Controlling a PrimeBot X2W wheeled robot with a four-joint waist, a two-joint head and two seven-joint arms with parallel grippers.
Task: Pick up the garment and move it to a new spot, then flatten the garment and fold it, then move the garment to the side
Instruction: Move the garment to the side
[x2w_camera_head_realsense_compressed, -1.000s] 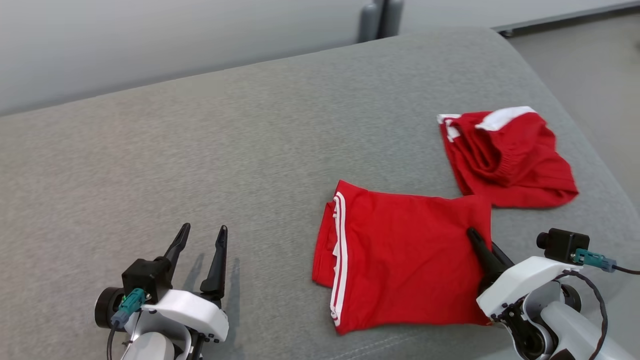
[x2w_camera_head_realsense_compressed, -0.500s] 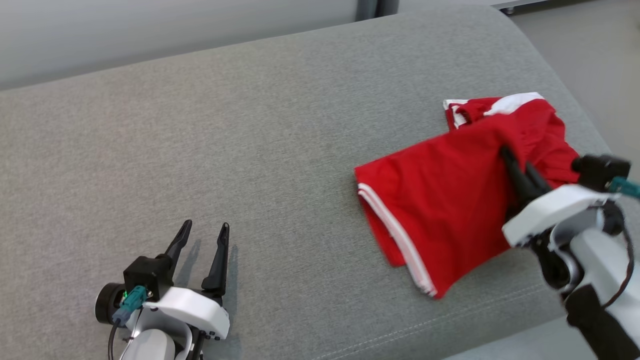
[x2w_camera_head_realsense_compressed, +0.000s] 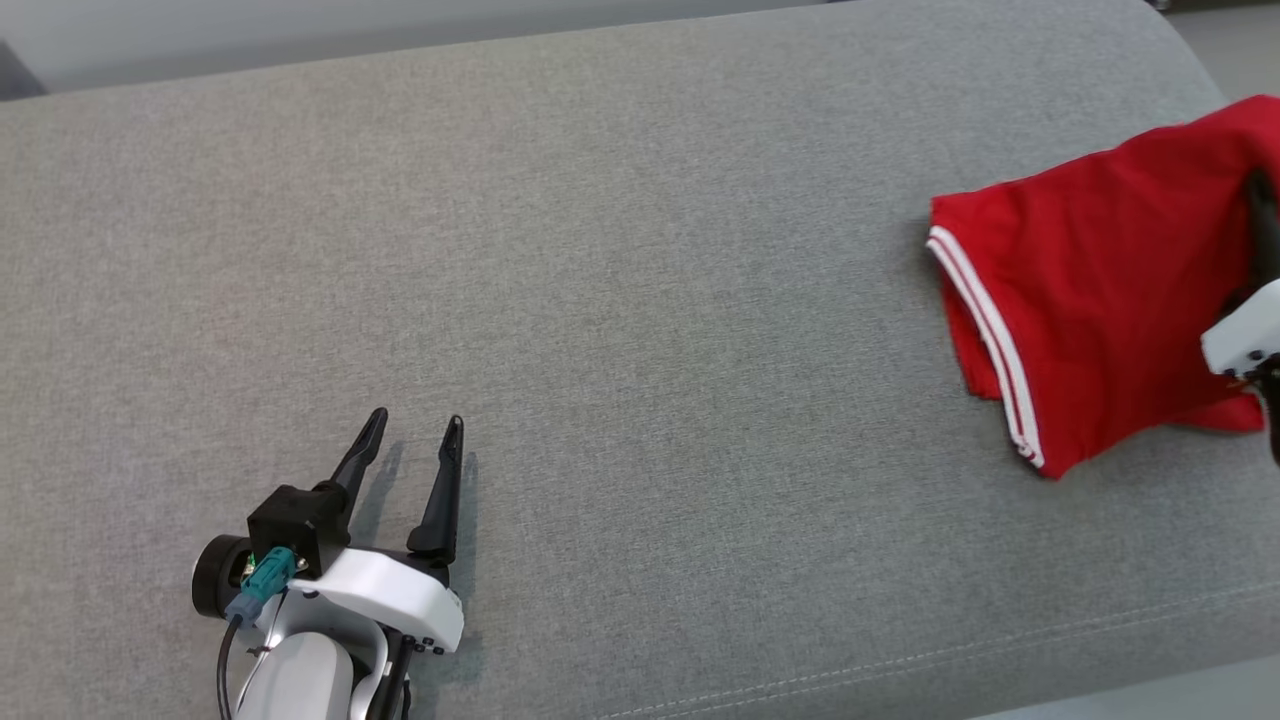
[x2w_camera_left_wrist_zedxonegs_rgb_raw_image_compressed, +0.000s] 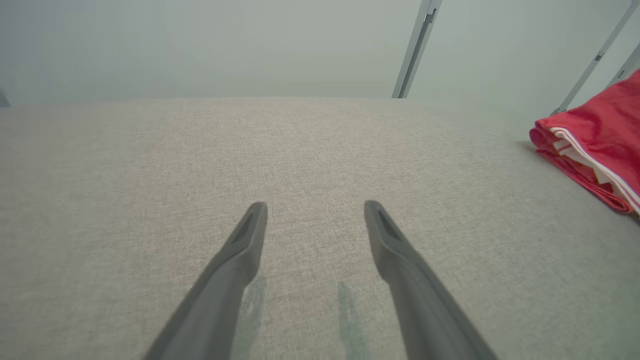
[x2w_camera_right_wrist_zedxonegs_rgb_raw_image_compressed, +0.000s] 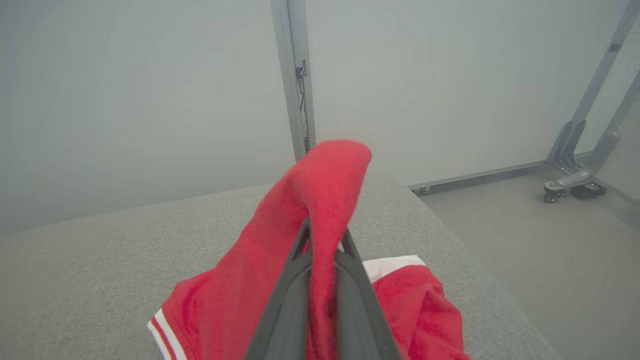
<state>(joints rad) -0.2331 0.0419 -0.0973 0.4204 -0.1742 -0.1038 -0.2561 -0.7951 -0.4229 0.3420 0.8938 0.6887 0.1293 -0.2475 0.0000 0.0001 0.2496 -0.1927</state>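
Note:
The garment (x2w_camera_head_realsense_compressed: 1090, 290) is red with white stripes along one hem. It hangs folded at the right edge of the head view, lifted at its far corner by my right gripper (x2w_camera_head_realsense_compressed: 1262, 215). In the right wrist view my right gripper (x2w_camera_right_wrist_zedxonegs_rgb_raw_image_compressed: 325, 230) is shut on a fold of the garment (x2w_camera_right_wrist_zedxonegs_rgb_raw_image_compressed: 320, 180), which drapes over the fingertips and trails down to the striped hem. My left gripper (x2w_camera_head_realsense_compressed: 418, 418) rests low over the grey cushion (x2w_camera_head_realsense_compressed: 640, 250) at the lower left, open with nothing between its fingers. From the left wrist view my left gripper (x2w_camera_left_wrist_zedxonegs_rgb_raw_image_compressed: 315, 205) points across bare cushion, the garment (x2w_camera_left_wrist_zedxonegs_rgb_raw_image_compressed: 600, 135) far off to its right.
A second red piece with a white band (x2w_camera_right_wrist_zedxonegs_rgb_raw_image_compressed: 415, 300) lies crumpled on the cushion under the held fabric. The cushion's right edge (x2w_camera_right_wrist_zedxonegs_rgb_raw_image_compressed: 480, 280) drops to the floor. A metal frame on casters (x2w_camera_right_wrist_zedxonegs_rgb_raw_image_compressed: 575, 180) stands beyond, and a grey post (x2w_camera_right_wrist_zedxonegs_rgb_raw_image_compressed: 295, 80) rises behind.
My right gripper has lifted the garment off the cushion and carried it away to the right, toward the crumpled piece. The head view has shifted too. My left gripper has stayed put.

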